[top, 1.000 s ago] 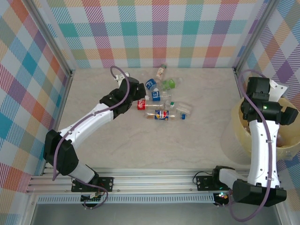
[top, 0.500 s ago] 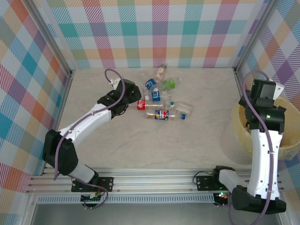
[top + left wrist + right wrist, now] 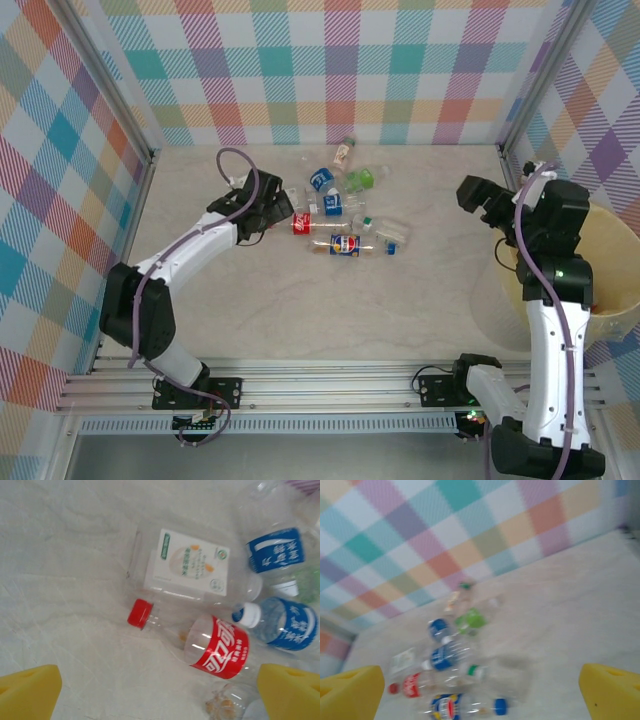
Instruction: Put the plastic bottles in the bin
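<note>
The plastic bottles (image 3: 345, 244) lie clustered far on the counter (image 3: 300, 310), well left of the bin (image 3: 612, 318), so lower your spread left end effector (image 3: 160, 694) squarely across the red-labelled bottle (image 3: 216, 651), avoiding close neighbours, while the right end effector (image 3: 480, 690) hangs spread beside the bin.

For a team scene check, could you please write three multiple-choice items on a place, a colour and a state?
1. Where is the large round pale-yellow bin? A) far left corner B) right edge of the table C) among bottles
2. The clear plastic bottle with the red label has a cap coloured: A) green B) white C) red
3. The left gripper is: A) open, empty B) shut on a bottle C) shut, empty
B, the top view shows it far right; C, the left wrist view shows a red cap; A, its yellow fingers stand wide apart, gripping nothing.
</note>
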`<state>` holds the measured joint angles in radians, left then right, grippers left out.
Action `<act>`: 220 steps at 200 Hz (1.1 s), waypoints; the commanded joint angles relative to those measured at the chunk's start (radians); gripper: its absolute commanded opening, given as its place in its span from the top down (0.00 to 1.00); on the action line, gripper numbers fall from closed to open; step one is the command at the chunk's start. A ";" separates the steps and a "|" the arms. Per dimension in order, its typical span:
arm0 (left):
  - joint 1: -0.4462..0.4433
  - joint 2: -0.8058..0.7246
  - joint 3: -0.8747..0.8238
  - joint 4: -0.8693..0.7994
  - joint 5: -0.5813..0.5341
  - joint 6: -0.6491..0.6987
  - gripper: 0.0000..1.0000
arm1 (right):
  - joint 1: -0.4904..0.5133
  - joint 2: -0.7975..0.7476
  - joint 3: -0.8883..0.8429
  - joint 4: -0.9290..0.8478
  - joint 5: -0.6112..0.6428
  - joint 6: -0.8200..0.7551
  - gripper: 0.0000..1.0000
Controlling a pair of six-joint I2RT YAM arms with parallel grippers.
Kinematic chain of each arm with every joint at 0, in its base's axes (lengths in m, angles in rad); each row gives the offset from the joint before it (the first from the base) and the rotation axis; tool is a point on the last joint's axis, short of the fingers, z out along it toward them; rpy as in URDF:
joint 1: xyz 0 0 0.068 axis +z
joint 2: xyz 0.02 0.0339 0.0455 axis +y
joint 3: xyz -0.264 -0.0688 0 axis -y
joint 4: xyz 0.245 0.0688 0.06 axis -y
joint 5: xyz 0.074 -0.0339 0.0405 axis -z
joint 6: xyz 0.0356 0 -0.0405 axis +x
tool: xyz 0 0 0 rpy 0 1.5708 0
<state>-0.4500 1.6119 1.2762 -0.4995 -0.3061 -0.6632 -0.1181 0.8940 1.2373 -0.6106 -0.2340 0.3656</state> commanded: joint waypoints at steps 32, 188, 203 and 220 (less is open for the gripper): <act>0.058 0.106 0.102 -0.042 0.144 0.057 0.00 | 0.129 0.040 -0.051 0.173 -0.157 0.049 0.00; 0.188 0.672 0.770 -0.301 0.202 0.445 0.00 | 0.262 0.163 -0.079 0.193 -0.009 0.035 0.00; 0.207 0.693 0.808 -0.277 0.274 0.472 0.00 | 0.264 0.162 -0.079 0.187 -0.007 0.037 0.00; 0.228 0.705 0.813 -0.211 0.384 0.493 0.00 | 0.265 0.157 -0.090 0.195 -0.002 0.050 0.00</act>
<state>-0.2619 2.3005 2.0457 -0.7643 -0.0860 -0.2115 0.1390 1.0542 1.1637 -0.4412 -0.2501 0.4042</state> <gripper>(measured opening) 0.999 0.996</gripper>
